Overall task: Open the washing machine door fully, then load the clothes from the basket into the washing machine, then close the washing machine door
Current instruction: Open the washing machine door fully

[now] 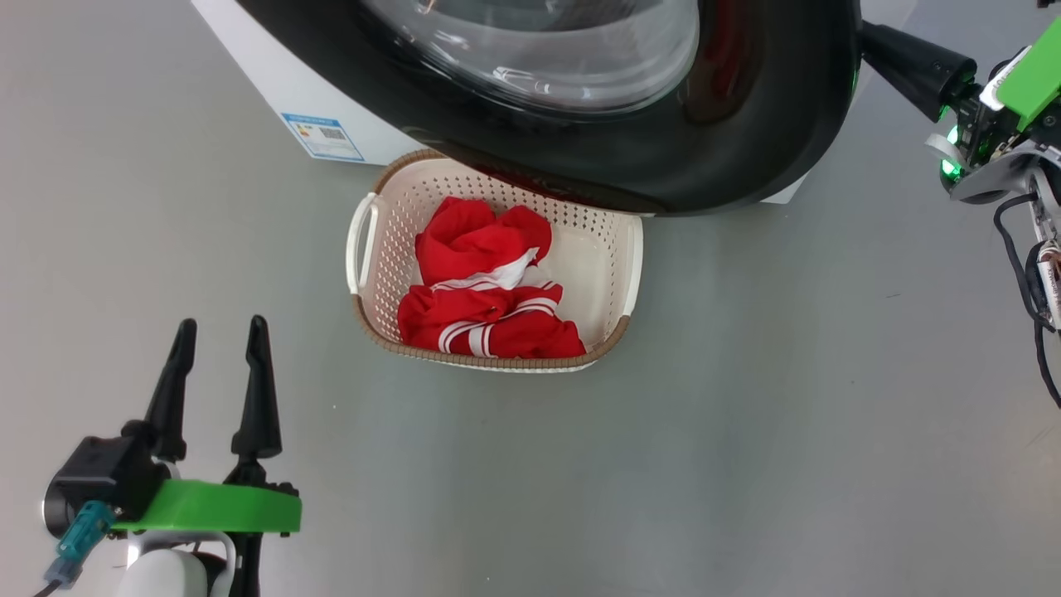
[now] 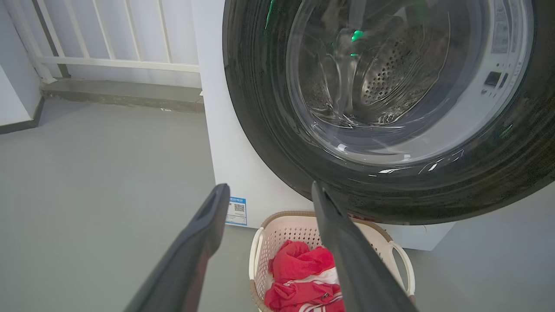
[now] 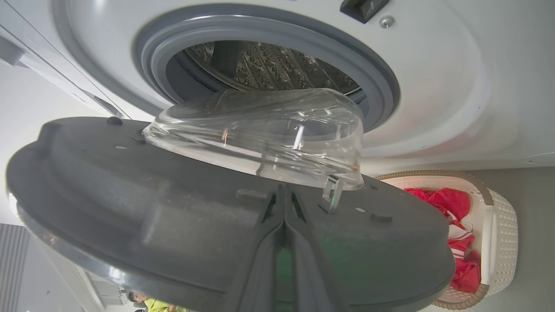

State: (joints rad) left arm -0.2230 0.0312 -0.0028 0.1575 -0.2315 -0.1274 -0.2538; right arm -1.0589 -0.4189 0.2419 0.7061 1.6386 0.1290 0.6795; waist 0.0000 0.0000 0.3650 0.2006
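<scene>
One basket [image 1: 489,362] beyond left gripper [image 1: 222,323], apart.

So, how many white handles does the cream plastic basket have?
2: left white handle and right white handle, on opposite short sides of the cream perforated plastic basket.

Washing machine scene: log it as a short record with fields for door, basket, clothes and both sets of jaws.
basket: basket on the floor before the washing machine
door: washing machine door partly open, overlapping the basket's far rim in the head view
clothes: red clothes heaped in the basket
left jaws: open, empty, short of the basket
right jaws: shut, at the door's inner face
</scene>
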